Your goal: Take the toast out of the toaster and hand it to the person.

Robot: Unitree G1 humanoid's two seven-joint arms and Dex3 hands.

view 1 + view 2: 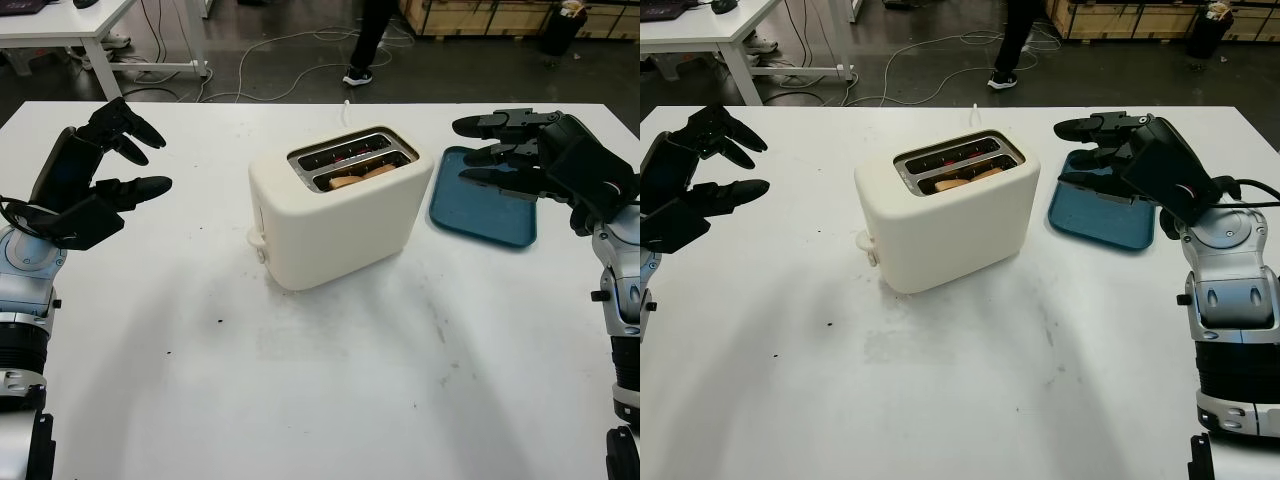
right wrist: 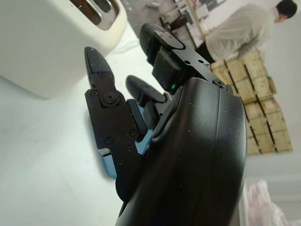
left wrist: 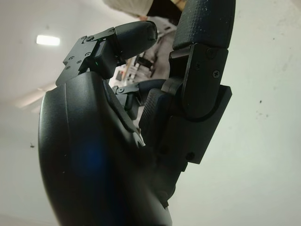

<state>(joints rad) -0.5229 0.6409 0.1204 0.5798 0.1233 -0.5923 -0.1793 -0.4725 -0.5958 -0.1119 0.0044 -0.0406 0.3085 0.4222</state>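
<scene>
- Left robot hand (image 1: 95, 180): open, holds nothing, raised over the bench (image 1: 330, 390), well left of the toaster (image 1: 335, 205).
- Right robot hand (image 1: 530, 155): open, empty, right of the toaster, above the blue tray (image 1: 480, 215).
- Toast (image 1: 362, 176): seated in the toaster's near slot. Extraction and handover not yet begun.

Wide bare desk (image 1: 330, 400) lies in front of the toaster (image 1: 335, 215), nothing in the way there. The left hand (image 1: 95, 180) hangs open well off to the toaster's left, with bare desk between. The right hand (image 1: 530, 160) hangs open over the blue tray (image 1: 480, 215), which lies just beside the toaster's right side. Above the slots is open air, with the toast (image 1: 362, 175) sitting low in the near slot.
</scene>
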